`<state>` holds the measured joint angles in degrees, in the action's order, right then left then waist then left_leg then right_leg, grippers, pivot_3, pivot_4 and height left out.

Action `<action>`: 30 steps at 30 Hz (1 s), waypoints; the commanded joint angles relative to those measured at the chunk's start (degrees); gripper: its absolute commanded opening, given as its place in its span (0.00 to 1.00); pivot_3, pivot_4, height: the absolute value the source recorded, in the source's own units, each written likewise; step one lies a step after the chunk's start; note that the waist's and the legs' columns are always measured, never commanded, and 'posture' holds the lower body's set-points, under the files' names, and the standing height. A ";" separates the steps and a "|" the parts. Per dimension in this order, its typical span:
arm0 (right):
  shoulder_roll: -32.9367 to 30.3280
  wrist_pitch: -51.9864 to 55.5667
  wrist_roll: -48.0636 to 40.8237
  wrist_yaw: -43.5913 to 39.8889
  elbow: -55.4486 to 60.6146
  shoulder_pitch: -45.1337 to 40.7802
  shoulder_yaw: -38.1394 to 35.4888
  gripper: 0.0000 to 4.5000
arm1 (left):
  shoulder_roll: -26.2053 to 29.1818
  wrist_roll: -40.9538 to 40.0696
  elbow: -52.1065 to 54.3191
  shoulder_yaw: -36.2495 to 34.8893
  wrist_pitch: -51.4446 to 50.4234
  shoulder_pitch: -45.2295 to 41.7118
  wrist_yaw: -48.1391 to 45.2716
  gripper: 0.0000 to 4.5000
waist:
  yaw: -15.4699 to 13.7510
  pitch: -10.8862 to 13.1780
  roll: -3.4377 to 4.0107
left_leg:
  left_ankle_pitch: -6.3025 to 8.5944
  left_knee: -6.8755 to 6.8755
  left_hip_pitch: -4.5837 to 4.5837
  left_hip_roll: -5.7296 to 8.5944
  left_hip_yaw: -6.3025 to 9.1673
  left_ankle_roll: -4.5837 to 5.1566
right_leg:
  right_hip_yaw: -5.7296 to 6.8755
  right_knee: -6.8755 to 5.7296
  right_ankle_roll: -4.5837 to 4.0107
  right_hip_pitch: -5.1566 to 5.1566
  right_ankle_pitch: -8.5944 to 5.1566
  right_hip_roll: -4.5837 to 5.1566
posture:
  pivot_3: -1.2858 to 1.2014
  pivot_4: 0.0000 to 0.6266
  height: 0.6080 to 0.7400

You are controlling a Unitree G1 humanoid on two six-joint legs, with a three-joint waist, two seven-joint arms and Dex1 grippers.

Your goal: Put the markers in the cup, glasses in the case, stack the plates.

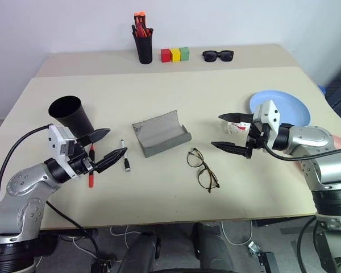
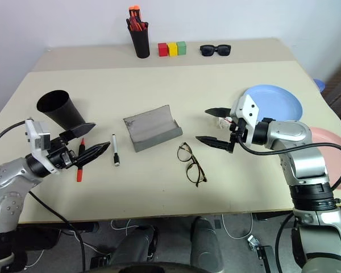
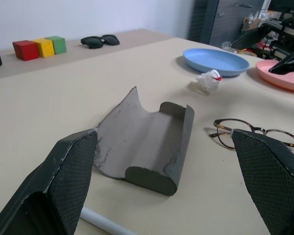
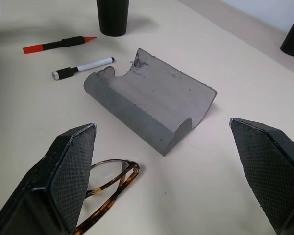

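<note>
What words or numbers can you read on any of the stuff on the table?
None. No readable words, numbers or signs show.
The white marker and red marker: no print can be made out.
The case, cup, blocks and plates: plain, no text.

Silver arms, black cables, black pincer [image 1: 103, 149] fingers

You have two markers on the table, one red [image 2: 79, 166] and one white [image 2: 115, 149]. One black cup [image 2: 58, 109], one grey case [image 2: 151, 128], one pair of glasses [image 2: 191, 164]. Two plates: one blue [image 2: 281, 101], one pink [image 2: 336, 153]. Three coloured blocks [image 2: 172, 49], one pair of sunglasses [image 2: 215, 50], one pen holder [image 2: 140, 41], one crumpled paper scrap [image 3: 208, 81].
</note>
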<state>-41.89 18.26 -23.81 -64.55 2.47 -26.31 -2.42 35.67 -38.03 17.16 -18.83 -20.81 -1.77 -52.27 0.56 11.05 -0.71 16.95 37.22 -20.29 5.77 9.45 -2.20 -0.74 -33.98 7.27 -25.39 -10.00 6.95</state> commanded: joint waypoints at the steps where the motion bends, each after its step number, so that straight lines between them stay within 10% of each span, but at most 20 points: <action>1: -0.76 0.54 -0.95 0.27 3.74 0.24 -0.86 0.99 | 0.97 -0.85 1.03 -1.25 0.54 0.19 -0.52 1.00 | 0.00 0.00 0.00 | 0.00 0.00 0.00 0.00 0.00 0.00 | 0.00 0.00 0.00 0.00 0.00 0.00 | 0.52 0.24 1.00; 18: 6.51 -0.91 0.97 4.29 4.27 -1.08 4.06 0.99 | 5.76 -3.20 -1.76 -8.72 -2.94 0.68 1.55 1.00 | 0.09 0.01 0.01 | 0.03 0.00 0.01 -0.19 -0.08 -0.03 | -0.01 0.02 -0.08 -0.04 0.05 -0.15 | 0.52 0.24 1.00; 30: 10.04 -3.84 2.37 4.96 3.78 -0.41 6.10 0.99 | 6.14 -1.95 11.96 -11.11 -28.03 8.52 28.49 1.00 | 0.16 0.00 -0.01 | 0.08 -0.01 0.04 -0.25 -0.06 -0.07 | -0.02 0.03 -0.09 -0.04 0.05 -0.23 | 0.52 0.24 1.00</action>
<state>-32.38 15.82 -21.44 -59.86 5.33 -26.38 3.79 41.37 -40.48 27.24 -27.45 -44.04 7.02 -29.52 0.72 11.05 -0.71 17.03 37.21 -20.25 5.51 9.39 -2.27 -0.76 -33.96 7.18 -25.43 -9.94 6.71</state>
